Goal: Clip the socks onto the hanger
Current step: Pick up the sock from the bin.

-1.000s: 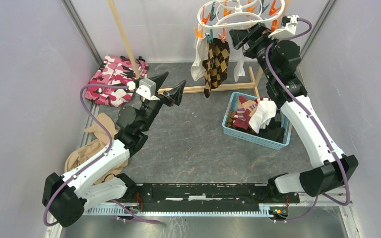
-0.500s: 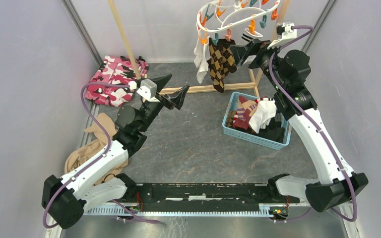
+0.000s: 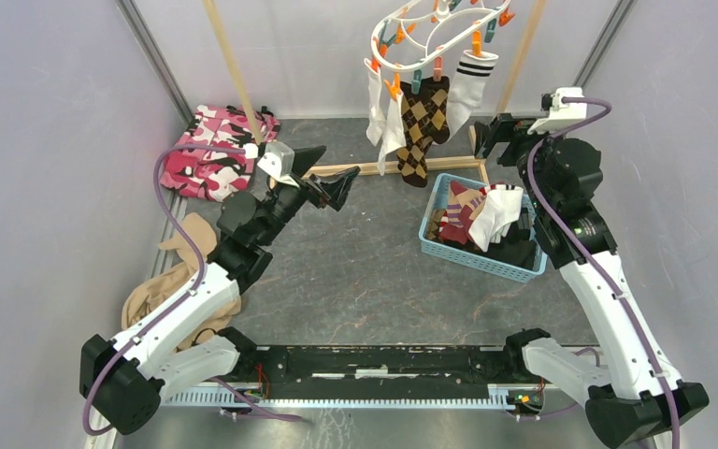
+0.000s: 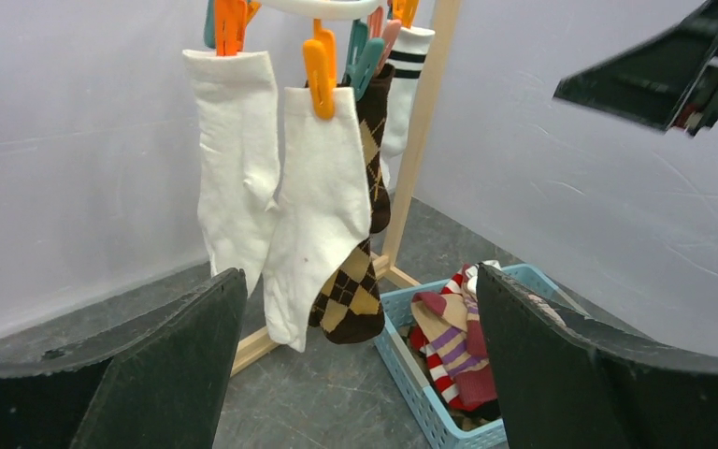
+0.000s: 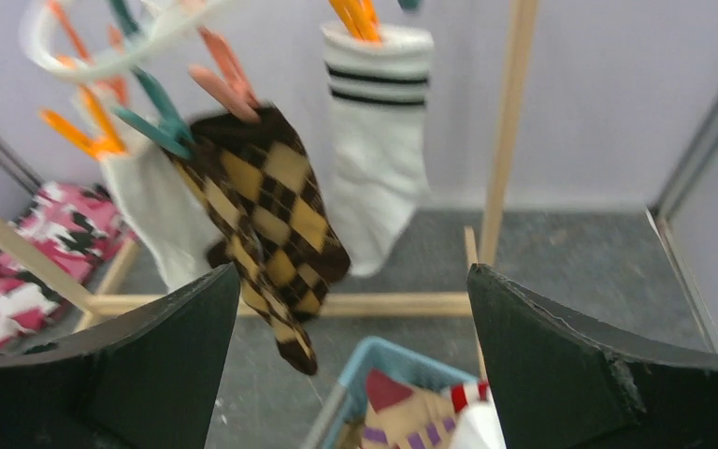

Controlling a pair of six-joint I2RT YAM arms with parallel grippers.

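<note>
The white hanger (image 3: 435, 33) hangs at the back from the wooden rack, with orange and teal pins. Clipped to it are two plain white socks (image 3: 380, 98), brown argyle socks (image 3: 421, 126) and a white sock with dark stripes (image 3: 467, 89). The same socks show in the left wrist view (image 4: 323, 196) and the right wrist view (image 5: 276, 206). More socks (image 3: 472, 215) lie in the blue basket (image 3: 524, 271). My right gripper (image 3: 495, 133) is open and empty, right of and below the hanger. My left gripper (image 3: 327, 171) is open and empty, left of the socks.
The wooden rack base (image 3: 383, 166) lies under the hanger, with posts (image 3: 234, 70) at left and right. A pink camouflage cloth (image 3: 215, 150) lies at the back left. A tan garment (image 3: 164, 285) lies beside the left arm. The cell walls stand close on all sides.
My right gripper has drawn back from the hanger, down and to the right, empty. The striped sock now hangs clipped. The hanger has swung. The left gripper shifted slightly.
</note>
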